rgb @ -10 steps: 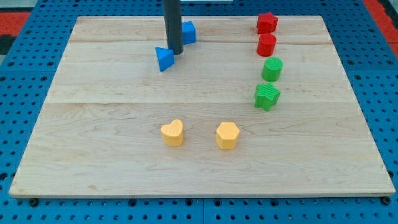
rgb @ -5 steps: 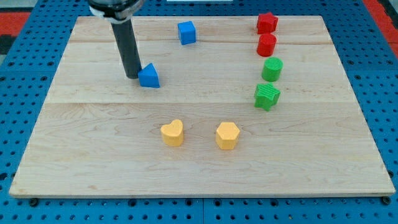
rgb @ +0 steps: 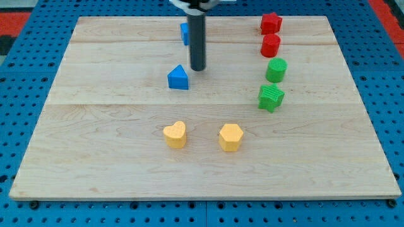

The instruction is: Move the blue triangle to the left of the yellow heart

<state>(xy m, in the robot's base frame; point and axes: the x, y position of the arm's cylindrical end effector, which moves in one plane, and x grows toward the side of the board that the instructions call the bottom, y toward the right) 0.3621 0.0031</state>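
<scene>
The blue triangle (rgb: 178, 78) lies on the wooden board (rgb: 95, 126), above the middle. The yellow heart (rgb: 175, 134) lies below it, a little to the left. My tip (rgb: 197, 68) stands just up and to the right of the blue triangle, a small gap apart from it. The rod partly hides a blue cube (rgb: 185, 33) near the view's top.
A second yellow block (rgb: 231, 137) lies right of the yellow heart. At the view's right stand a column of two red blocks (rgb: 271, 23) (rgb: 270, 45) and two green blocks (rgb: 276, 69) (rgb: 271, 98).
The rod swung from the triangle's upper right to its left, then back to its upper right. The blue triangle slid down and left, then to the right, ending lower than it began.
</scene>
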